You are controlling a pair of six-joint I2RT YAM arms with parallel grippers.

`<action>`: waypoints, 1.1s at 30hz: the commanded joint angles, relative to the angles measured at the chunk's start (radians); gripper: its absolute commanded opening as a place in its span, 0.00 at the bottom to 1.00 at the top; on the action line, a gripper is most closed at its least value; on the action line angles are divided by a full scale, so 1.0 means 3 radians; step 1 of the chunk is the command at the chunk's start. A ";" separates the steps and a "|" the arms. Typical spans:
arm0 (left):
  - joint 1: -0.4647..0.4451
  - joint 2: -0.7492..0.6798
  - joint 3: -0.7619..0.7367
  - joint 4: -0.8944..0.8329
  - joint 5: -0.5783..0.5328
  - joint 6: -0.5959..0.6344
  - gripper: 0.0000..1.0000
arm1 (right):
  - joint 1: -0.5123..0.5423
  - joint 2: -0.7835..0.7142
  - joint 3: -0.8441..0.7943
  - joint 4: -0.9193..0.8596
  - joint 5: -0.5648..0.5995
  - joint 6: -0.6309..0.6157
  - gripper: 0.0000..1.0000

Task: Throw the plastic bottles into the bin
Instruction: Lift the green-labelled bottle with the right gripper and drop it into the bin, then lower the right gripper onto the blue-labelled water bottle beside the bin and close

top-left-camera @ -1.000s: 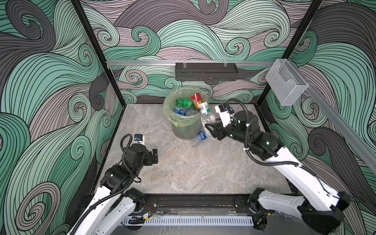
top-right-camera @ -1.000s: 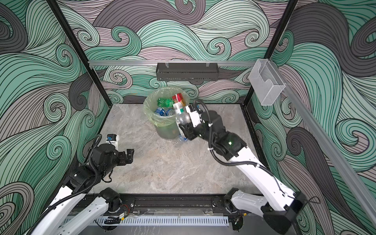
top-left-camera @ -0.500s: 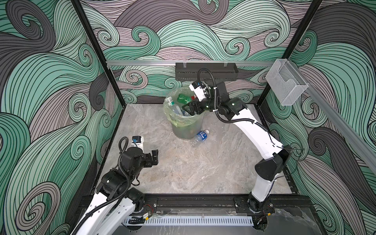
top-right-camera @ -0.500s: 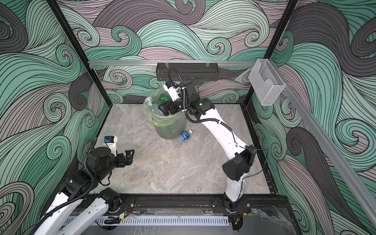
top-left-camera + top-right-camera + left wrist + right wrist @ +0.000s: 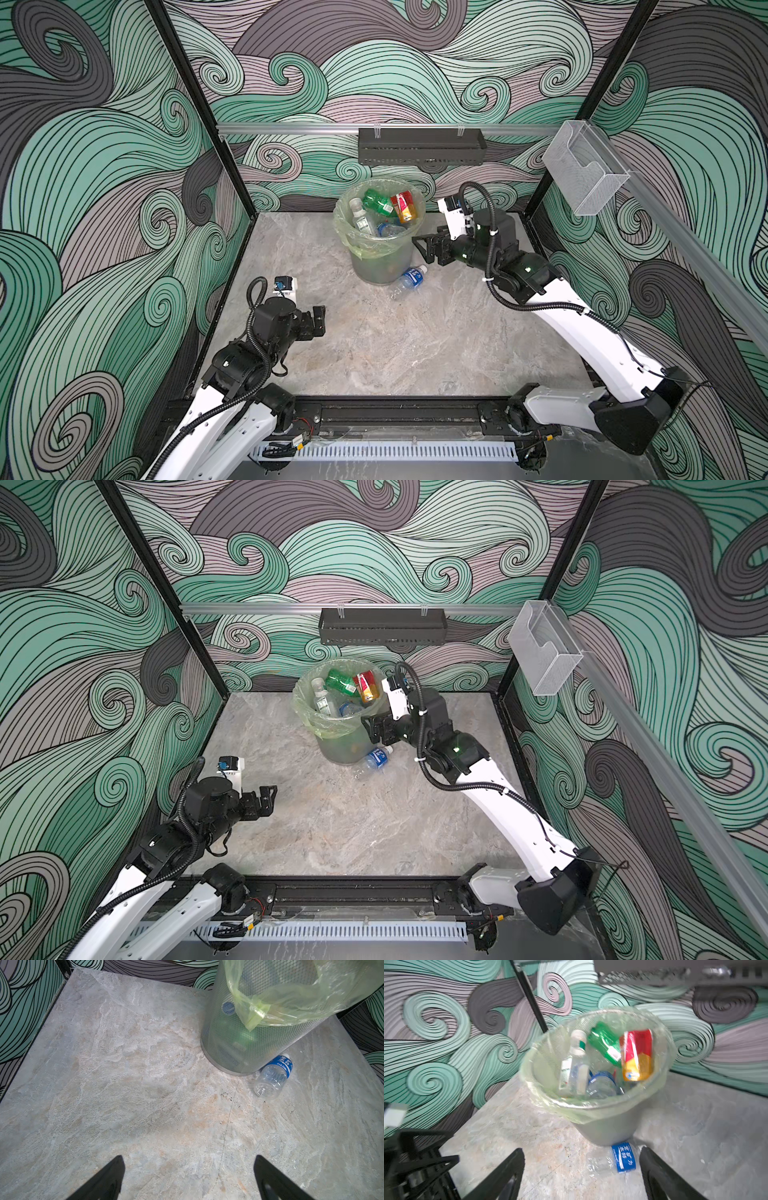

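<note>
1. Knocking over the bin [image 5: 376, 266] is the principal hazard. It stands at centre frame in both top views, filled close to its rim, and the right gripper [image 5: 421, 248] hangs just beside that rim on the right. A sideways sweep from there would probably tip it. Appearance: round, tapered, grey mesh wall, with a pale green liner [image 5: 276, 999] folded over the rim.
2. Right gripper: fingers spread, nothing between them. A descent could snag the liner or scrape the wall, because the remaining target lies close to the bin's base.
3. Left gripper [image 5: 320, 321]: fingers spread and empty, at lower left of the frame, well apart from the bin. If both arms reach for the same target, they may collide.
4. Loose bottle [image 5: 409, 280]: lies on its side on the table [image 5: 415, 340], just below and right of the bin's base; contact cannot be confirmed. Light and round, it would likely roll or slip out of an off-centre pinch. Appearance: clear body, blue label, white cap pointing to upper right.
5. Binned items: the red and yellow container, green bottle [image 5: 377, 202] and clear bottle [image 5: 360, 219] stand high inside. Another drop may bounce out.
</note>
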 commanded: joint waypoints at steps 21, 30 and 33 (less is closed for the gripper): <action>0.0028 -0.0075 0.0048 -0.0001 0.0025 -0.0001 0.99 | -0.0085 0.1121 -0.1088 0.1183 0.0515 0.2208 0.77; 0.0024 -0.0080 0.0038 -0.0007 0.0037 -0.0013 0.99 | -0.0089 0.1527 -0.0992 0.1352 0.0287 0.2334 0.76; 0.0028 -0.0070 0.0038 0.0003 0.0037 -0.0005 0.99 | -0.0085 0.1622 -0.0962 0.1361 0.0256 0.2329 0.76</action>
